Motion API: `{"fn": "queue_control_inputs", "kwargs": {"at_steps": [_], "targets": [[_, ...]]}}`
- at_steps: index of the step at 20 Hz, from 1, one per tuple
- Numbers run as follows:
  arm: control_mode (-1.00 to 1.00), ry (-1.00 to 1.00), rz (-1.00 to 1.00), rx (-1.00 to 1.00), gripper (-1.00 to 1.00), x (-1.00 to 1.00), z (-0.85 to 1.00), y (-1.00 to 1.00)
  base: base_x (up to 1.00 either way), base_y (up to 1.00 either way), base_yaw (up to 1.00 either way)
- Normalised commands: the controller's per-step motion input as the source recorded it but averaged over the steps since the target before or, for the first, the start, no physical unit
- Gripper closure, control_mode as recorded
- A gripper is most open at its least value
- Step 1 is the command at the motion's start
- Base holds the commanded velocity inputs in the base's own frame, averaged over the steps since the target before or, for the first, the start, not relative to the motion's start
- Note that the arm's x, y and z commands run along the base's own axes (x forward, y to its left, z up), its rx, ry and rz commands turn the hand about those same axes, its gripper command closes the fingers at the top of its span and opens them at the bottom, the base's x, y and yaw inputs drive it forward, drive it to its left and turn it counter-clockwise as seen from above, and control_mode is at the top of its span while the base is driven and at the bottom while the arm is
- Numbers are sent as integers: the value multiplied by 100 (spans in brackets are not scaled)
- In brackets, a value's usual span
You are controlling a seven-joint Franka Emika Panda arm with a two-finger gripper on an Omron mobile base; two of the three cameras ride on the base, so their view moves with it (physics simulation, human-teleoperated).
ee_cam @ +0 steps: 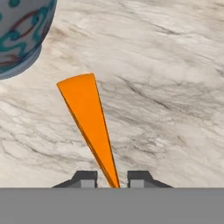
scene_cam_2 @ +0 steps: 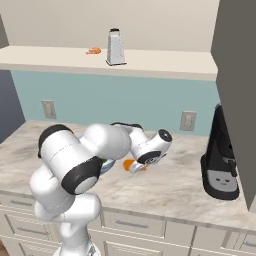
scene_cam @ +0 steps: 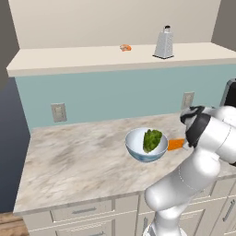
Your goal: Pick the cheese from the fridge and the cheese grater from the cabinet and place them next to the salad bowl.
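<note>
Marble counter (ee_cam: 175, 65), slim bright-orange cheese (ee_cam: 87, 118) wedge

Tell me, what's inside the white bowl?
Green leafy lettuce sits inside the salad bowl, poking up above the rim. Whatever lies under the leaves at the bottom is covered, so I can't tell.

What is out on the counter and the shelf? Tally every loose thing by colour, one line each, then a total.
Orange: 2, the cheese on the counter by the salad bowl, and a small curled item on the shelf
Grey: 1, the cheese grater on the shelf
White with green lettuce: 1, the salad bowl
Black: 1, a countertop appliance
Total: 5
</note>
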Motion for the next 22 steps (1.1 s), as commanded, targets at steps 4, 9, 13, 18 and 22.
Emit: {"fn": "queue_control_inputs", "kwargs": {"at_steps": [4,9,13,18,22], "targets": [[-100,0,6,0,-100,-10,0,23,0,0,0],[-100,0,2,-7,-100,-25,0,14,0,0,0],[-100,0,0,-11,-100,-32,4,9,0,0,0],[-100,0,0,-19,-100,-30,63,32,0,0,0],[-100,4,-7,-5,-100,-4,100,29,0,0,0]]}}
